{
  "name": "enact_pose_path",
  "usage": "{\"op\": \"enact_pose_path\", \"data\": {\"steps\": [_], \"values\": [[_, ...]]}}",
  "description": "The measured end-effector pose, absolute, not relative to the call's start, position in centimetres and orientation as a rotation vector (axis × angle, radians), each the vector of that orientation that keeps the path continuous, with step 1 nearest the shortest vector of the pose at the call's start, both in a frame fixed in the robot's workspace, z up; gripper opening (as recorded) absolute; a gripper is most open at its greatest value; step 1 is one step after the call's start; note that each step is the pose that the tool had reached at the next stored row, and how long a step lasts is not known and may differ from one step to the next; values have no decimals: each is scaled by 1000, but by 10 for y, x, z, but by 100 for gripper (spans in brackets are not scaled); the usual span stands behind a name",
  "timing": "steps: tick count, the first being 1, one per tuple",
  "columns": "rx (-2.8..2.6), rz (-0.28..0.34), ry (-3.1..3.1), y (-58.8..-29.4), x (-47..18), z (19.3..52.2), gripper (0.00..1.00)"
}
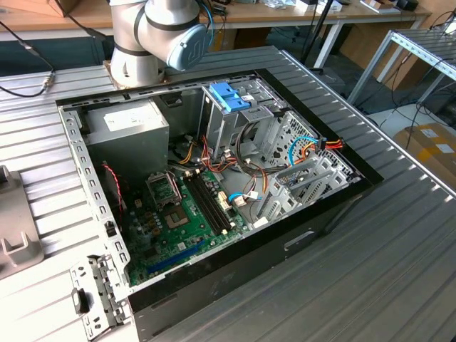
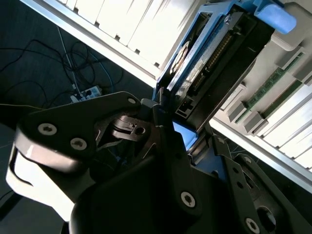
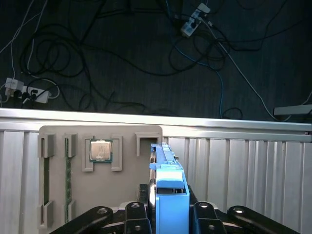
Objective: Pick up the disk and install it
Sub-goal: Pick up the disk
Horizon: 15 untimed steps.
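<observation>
The disk (image 3: 168, 187) stands on edge between my gripper's (image 3: 168, 207) two black fingers; its blue side rail faces the camera in the first wrist view. In the second wrist view the disk (image 2: 219, 63) shows its dark body, its connector edge and a blue rail, with the gripper (image 2: 170, 119) shut on its near end. It is held over the slatted table beside a grey parts plate (image 3: 126, 134). In the exterior view the open computer case (image 1: 360, 182) lies on the table, with a metal drive cage (image 1: 221, 121) inside topped by a blue latch (image 1: 231, 96).
The grey parts plate carries a processor chip (image 3: 101, 150) and memory sticks (image 3: 45, 180). Beyond the table edge (image 3: 156, 119), cables and power strips (image 3: 24, 92) lie on the dark floor. A grey power supply (image 1: 128, 128), the motherboard (image 1: 178, 214) and loose wires fill the case. The arm's base (image 1: 153, 35) stands behind the case.
</observation>
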State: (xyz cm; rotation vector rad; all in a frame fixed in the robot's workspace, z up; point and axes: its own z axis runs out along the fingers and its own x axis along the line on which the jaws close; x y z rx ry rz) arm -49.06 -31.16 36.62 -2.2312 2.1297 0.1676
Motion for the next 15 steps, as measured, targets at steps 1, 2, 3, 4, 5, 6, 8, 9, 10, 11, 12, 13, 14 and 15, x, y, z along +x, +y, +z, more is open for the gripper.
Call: {"op": "enact_pose_path", "data": {"steps": [1,2,3,4,5,6,8,9,10,11,12,13,14,15], "values": [[-2231,168,2129,-312,-491,367,37],[-2230,170,2128,-312,-491,368,37],[-2229,171,2128,-312,-491,368,37],[-2229,172,2127,-312,-491,369,37],[-2228,174,2126,-312,-491,370,37],[-2227,175,2125,-312,-491,370,37],[-2225,179,2124,-312,-491,371,37],[-2225,180,2123,-312,-491,372,37],[-2224,181,2122,-312,-491,372,37],[-2223,182,2122,-312,-491,373,37],[-2223,183,2121,-312,-491,373,37],[-2222,184,2121,-312,-491,373,37],[-2222,185,2120,-312,-491,374,37],[-2221,186,2119,-312,-491,375,37]]}}
